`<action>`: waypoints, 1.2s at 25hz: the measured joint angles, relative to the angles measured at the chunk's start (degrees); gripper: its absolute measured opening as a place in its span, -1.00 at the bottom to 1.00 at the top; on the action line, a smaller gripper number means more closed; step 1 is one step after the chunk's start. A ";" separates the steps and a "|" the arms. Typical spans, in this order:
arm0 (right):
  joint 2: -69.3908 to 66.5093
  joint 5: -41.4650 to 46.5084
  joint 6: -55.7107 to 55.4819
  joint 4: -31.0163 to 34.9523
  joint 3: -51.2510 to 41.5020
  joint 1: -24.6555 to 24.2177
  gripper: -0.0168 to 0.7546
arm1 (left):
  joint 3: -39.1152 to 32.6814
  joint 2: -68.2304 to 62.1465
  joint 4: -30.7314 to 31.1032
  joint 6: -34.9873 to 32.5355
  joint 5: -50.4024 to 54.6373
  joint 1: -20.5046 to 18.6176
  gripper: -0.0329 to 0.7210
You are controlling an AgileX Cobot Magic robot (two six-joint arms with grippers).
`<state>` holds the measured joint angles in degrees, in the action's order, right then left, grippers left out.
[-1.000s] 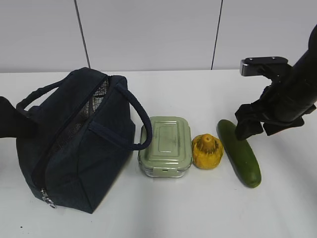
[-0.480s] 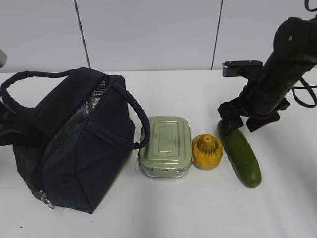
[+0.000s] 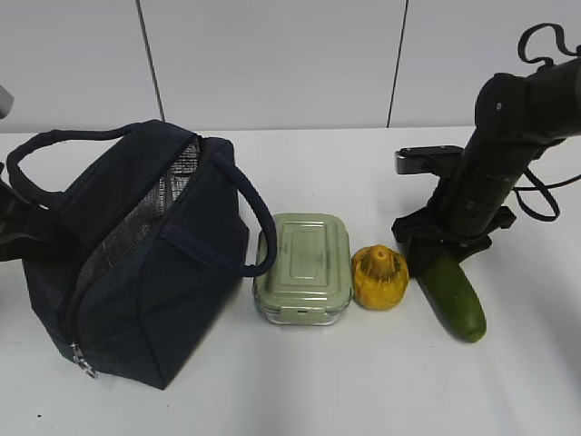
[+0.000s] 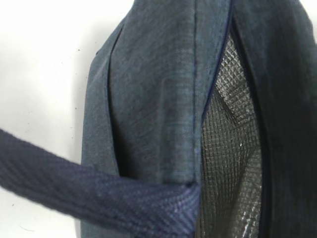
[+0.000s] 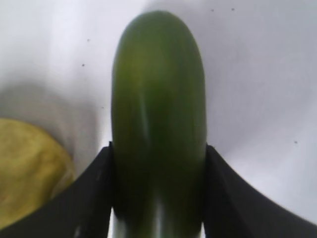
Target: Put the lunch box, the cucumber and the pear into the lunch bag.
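Note:
The dark navy lunch bag (image 3: 154,282) stands open at the left, its silvery lining showing; it fills the left wrist view (image 4: 153,89). My left gripper (image 3: 9,234) is at the bag's left side and holds its far handle (image 3: 36,150) up; the strap (image 4: 89,193) crosses the left wrist view and hides the fingers. The pale green lunch box (image 3: 304,266) and the yellow-orange pear (image 3: 380,277) lie in the middle. My right gripper (image 3: 434,252) is shut on the far end of the dark green cucumber (image 3: 461,304), which lies on the table; the black fingers (image 5: 94,193) press both sides of the cucumber (image 5: 158,99).
The white table (image 3: 300,381) meets a grey panelled wall (image 3: 272,64) at the back. The pear (image 5: 25,168) sits close to the left of the right gripper. The bag's near handle (image 3: 259,227) leans over towards the lunch box.
My right gripper has come down over the cucumber's far end and closed on it. The left arm has closed its gripper on the bag's far handle, and the bag has shifted a little.

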<state>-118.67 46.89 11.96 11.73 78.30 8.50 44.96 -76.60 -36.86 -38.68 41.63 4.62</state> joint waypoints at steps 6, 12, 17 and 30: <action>7.36 2.03 0.69 1.26 5.50 0.37 -0.07 | 0.12 0.00 -1.19 -0.25 0.00 0.00 -0.96; 13.39 5.49 11.73 22.12 16.70 7.57 -0.07 | 0.12 0.00 -2.32 -0.75 0.00 0.57 -0.96; 11.61 1.81 15.35 36.60 20.23 18.37 -0.07 | 0.12 0.00 -2.65 -0.79 -0.07 1.13 -0.96; 2.59 -10.27 18.96 44.06 20.23 24.94 -0.07 | 0.12 0.00 -2.88 -0.79 -0.27 1.13 -0.96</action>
<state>-116.09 36.61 30.92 55.79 98.53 33.43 45.07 -76.60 -39.74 -39.47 41.36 5.75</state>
